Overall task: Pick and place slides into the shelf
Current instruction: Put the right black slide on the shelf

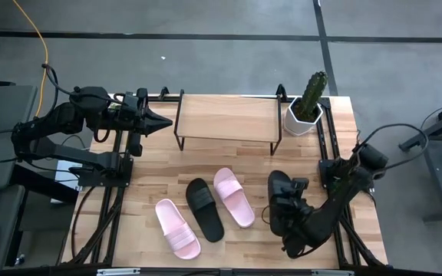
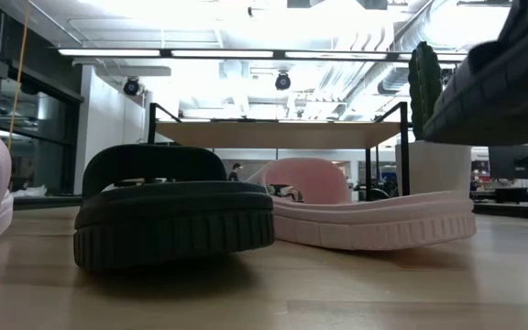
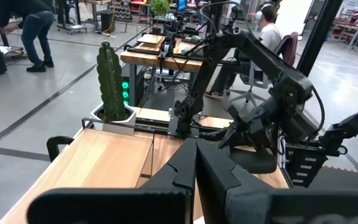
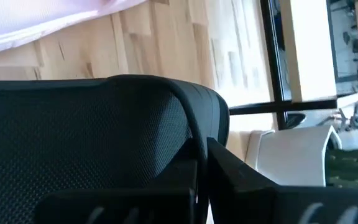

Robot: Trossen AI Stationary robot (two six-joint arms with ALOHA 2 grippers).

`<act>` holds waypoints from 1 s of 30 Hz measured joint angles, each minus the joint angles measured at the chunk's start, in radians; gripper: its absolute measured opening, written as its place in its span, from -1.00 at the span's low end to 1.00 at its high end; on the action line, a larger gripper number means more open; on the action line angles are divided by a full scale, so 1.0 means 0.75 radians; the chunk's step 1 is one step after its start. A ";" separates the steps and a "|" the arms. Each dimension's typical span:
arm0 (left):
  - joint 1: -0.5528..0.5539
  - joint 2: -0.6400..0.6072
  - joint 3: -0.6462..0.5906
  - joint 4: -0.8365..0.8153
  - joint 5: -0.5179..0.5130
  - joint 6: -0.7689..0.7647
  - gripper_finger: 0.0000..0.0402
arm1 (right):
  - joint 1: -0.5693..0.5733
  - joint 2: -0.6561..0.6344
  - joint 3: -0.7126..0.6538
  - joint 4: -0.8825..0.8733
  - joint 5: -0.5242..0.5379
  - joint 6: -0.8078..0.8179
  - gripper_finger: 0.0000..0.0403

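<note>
Three slides lie sole-down on the table: a pale pink one [image 1: 177,228], a black one [image 1: 206,208] and another pink one [image 1: 234,197]; the low view shows the black slide [image 2: 172,216] nearest and a pink slide [image 2: 374,218] behind it. My right gripper [image 1: 286,208] is at the table's near right, shut on the second black slide [image 1: 280,192]. The shelf [image 1: 227,117] stands on its thin dark legs by the far edge, its plank top bare. My left gripper [image 1: 159,121] waits shut, beside the shelf's left end. My right gripper holds the black slide by its wide strap [image 4: 185,124], the strap's edge pinched between the two fingers [image 4: 241,177]. The slide [image 2: 498,87] is lifted clear of the table and tilted, as the low view shows.
A cactus in a white pot [image 1: 305,107] stands on the table at the shelf's right end. Dark metal frames run along the table's left and right sides. Bare wood lies between the shelf and the slides. People are in the room beyond.
</note>
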 joint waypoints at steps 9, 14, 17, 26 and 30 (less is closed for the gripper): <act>0.000 0.000 0.000 0.001 -0.009 0.000 -1.00 | -0.121 -0.062 0.034 0.002 0.110 -0.224 -1.00; 0.000 0.000 0.000 0.000 -0.009 0.000 -1.00 | -0.181 -0.062 0.118 0.001 0.193 -0.368 -1.00; 0.000 0.000 0.000 0.000 -0.009 0.000 -1.00 | -0.209 -0.062 0.186 0.001 0.249 -0.458 -1.00; 0.000 0.000 0.000 -0.001 -0.009 -0.001 -1.00 | -0.336 -0.062 0.369 0.001 0.297 -0.702 -1.00; 0.000 0.000 0.000 -0.002 -0.009 -0.001 -1.00 | -0.388 -0.062 0.401 0.002 0.311 -0.789 -1.00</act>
